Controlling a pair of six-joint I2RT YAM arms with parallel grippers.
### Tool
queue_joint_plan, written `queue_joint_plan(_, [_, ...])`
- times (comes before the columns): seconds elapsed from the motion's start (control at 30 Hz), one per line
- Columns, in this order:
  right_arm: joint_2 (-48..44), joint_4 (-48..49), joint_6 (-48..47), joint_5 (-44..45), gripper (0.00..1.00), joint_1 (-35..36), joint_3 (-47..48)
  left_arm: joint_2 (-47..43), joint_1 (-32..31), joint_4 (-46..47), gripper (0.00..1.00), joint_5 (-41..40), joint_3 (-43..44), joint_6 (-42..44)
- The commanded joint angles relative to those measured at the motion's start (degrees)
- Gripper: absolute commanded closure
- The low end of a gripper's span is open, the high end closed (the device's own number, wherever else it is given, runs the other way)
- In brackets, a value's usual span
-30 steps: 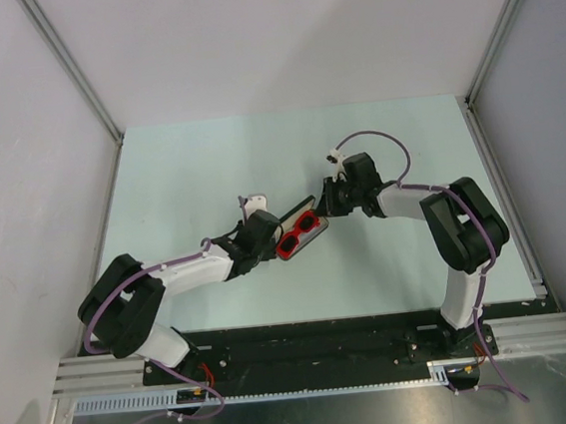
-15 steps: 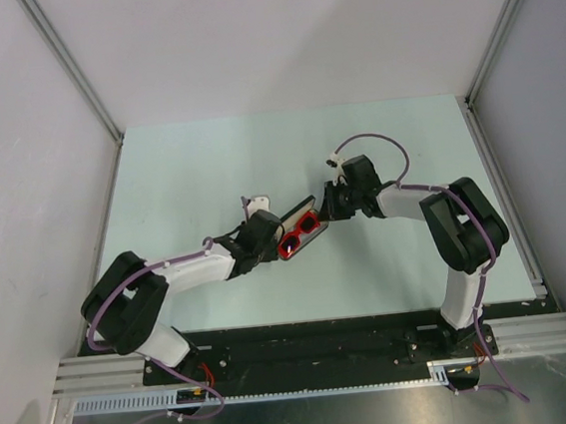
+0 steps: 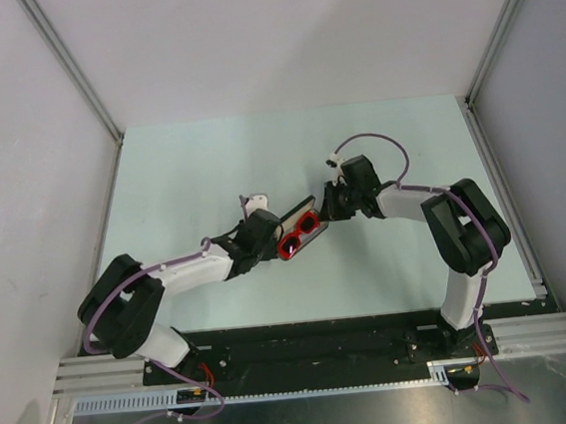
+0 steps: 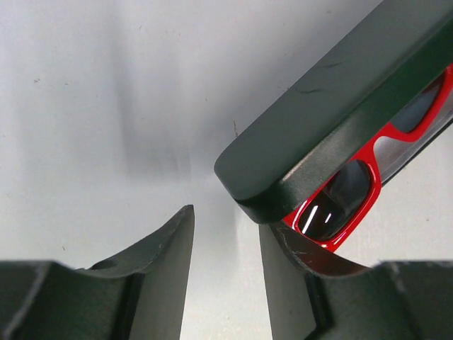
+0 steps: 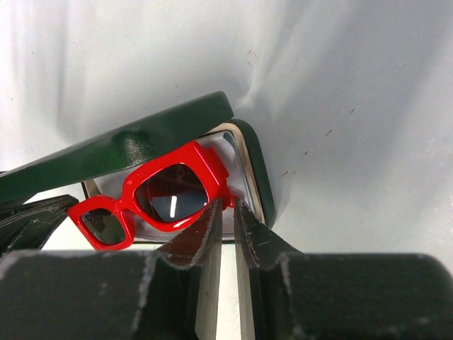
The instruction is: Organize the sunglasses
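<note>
Two grippers meet at an open dark case (image 4: 333, 106) that holds the sunglasses (image 5: 159, 195). In the left wrist view, the left gripper (image 4: 226, 248) has its fingers (image 4: 166, 262) spread, with only bare pale table (image 4: 106, 106) showing in the gap between them. The rounded corner of the case's lid sits just beyond the tip of the right-hand finger, tilted up and away to the right. One red-framed dark lens of the sunglasses peeks out under that lid, right against the same fingertip. Whether the finger touches the frame or the case cannot be told. In the right wrist view, the right gripper (image 5: 226, 227) has its fingers drawn nearly together, leaving only a thin bright slit between them. The outer end of the red frame lies directly at their tips, and the rounded rim of the case's lower half curves past just to the right of them. Whether these fingers pinch the frame, the rim, or nothing cannot be told. Beyond the tips and to the left, the sunglasses lie in the case's pale lining, both squarish lenses facing the camera. The lid (image 5: 127, 145) slants over them from the far side, partly raised. From above, the two grippers flank the case from opposite ends, left gripper at the near-left end and right gripper at the far-right end.
</note>
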Motion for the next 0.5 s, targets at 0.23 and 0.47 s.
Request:
queue_joint_plan(0.23, [-3.69,1.66,0.21,1.4,0.82,0.48,1.73,-5.35,0.0,0.79,0.59,0.38,-1.81,-0.87])
queue_joint_plan(0.47, [-3.69,1.93,0.21,1.57,0.83,0.39,1.73,-6.06,-0.88,0.52,0.63,4.86,-2.43,2.72])
